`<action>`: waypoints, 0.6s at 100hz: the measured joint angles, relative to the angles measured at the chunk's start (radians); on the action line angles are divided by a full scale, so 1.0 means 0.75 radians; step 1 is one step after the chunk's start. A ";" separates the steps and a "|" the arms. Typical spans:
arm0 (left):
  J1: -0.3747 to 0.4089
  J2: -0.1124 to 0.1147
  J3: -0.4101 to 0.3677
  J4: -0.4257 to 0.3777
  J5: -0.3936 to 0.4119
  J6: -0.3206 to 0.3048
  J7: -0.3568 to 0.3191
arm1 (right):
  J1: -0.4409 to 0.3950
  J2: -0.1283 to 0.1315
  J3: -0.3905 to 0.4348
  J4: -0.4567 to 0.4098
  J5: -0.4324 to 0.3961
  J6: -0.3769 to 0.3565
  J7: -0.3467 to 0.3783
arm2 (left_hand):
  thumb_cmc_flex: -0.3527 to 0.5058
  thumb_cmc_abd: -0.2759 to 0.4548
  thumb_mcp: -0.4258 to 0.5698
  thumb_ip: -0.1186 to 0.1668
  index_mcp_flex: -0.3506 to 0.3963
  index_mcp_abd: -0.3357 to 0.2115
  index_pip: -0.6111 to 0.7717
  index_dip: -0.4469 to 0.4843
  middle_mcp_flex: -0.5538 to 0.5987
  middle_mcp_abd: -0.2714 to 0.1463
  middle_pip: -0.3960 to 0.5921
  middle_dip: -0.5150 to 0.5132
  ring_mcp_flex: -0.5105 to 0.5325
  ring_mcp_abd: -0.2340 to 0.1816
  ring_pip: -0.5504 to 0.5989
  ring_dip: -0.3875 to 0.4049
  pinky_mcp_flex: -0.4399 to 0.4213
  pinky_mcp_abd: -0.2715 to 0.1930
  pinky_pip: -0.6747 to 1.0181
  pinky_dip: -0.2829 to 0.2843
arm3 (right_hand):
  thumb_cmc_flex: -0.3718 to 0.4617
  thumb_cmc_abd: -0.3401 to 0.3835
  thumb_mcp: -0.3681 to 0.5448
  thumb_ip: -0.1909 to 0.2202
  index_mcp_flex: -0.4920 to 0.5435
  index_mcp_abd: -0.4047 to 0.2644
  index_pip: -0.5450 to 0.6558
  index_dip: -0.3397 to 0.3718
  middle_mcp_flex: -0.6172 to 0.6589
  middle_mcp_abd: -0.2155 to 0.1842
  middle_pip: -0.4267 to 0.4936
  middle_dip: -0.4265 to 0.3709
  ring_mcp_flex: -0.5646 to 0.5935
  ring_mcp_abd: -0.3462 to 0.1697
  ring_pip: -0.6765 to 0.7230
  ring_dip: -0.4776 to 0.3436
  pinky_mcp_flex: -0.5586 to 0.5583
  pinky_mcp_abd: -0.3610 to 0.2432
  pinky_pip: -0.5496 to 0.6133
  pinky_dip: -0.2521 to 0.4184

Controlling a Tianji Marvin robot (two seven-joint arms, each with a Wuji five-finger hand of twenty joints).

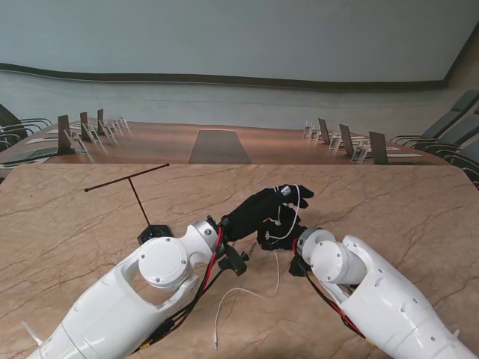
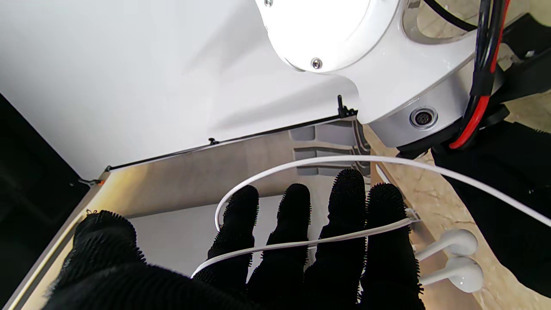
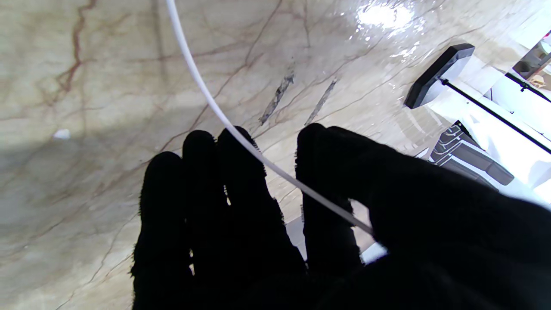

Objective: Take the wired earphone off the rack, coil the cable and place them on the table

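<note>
The marble table [image 1: 90,224] carries everything, and the black rack [image 1: 138,196] serves as the landmark: a thin T-shaped stand on a small base, bare of any cable. To the right of the rack, well apart from it, the left hand [image 1: 263,209] is raised off the surface with four fingers [image 2: 297,241] extended side by side; the white cable [image 1: 295,213] is looped around them and crosses them. Below that hand, the right hand [image 1: 275,238] pinches the cable between thumb and fingers. Nearer to me than the rack, the cable's loose end [image 1: 228,307] trails on the table. The two earbuds [image 2: 462,258] hang beside the left hand's outer finger.
</note>
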 measured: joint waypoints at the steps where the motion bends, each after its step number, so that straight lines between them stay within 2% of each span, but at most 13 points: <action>1: 0.000 0.000 0.000 -0.001 -0.001 0.001 -0.001 | 0.000 0.000 0.000 0.001 -0.001 0.001 0.000 | 0.000 0.001 0.000 0.000 -0.011 -0.001 0.000 0.002 -0.006 0.000 0.001 0.001 0.000 0.000 0.001 0.004 0.000 0.000 0.000 0.000 | 0.000 0.000 0.000 0.000 0.000 0.000 0.000 0.000 0.000 0.000 0.000 0.000 0.000 0.000 0.000 0.000 0.000 0.000 0.000 0.000; 28: 0.029 0.000 0.001 -0.025 -0.048 0.014 -0.001 | 0.036 -0.008 -0.021 0.047 -0.006 0.034 -0.028 | 0.016 0.029 0.001 0.000 -0.012 -0.002 0.001 0.002 -0.008 0.000 0.007 0.021 0.000 -0.003 0.002 0.024 0.014 0.000 0.000 0.000 | 0.000 -0.001 0.002 0.000 0.001 0.002 0.000 0.000 0.000 0.000 0.001 0.000 0.000 0.000 0.000 0.000 0.000 0.000 0.000 0.000; 60: 0.060 0.014 -0.008 -0.065 -0.061 0.041 -0.073 | 0.055 -0.026 0.014 0.081 -0.030 0.053 -0.068 | 0.016 0.029 0.001 0.000 -0.041 -0.002 0.007 0.017 -0.008 0.000 0.032 0.056 0.070 -0.003 0.057 0.074 0.078 0.036 0.064 0.021 | 0.000 -0.014 0.017 0.000 0.009 0.009 0.000 0.000 0.000 0.000 0.001 0.000 0.000 0.000 0.000 0.001 0.000 0.000 0.000 0.000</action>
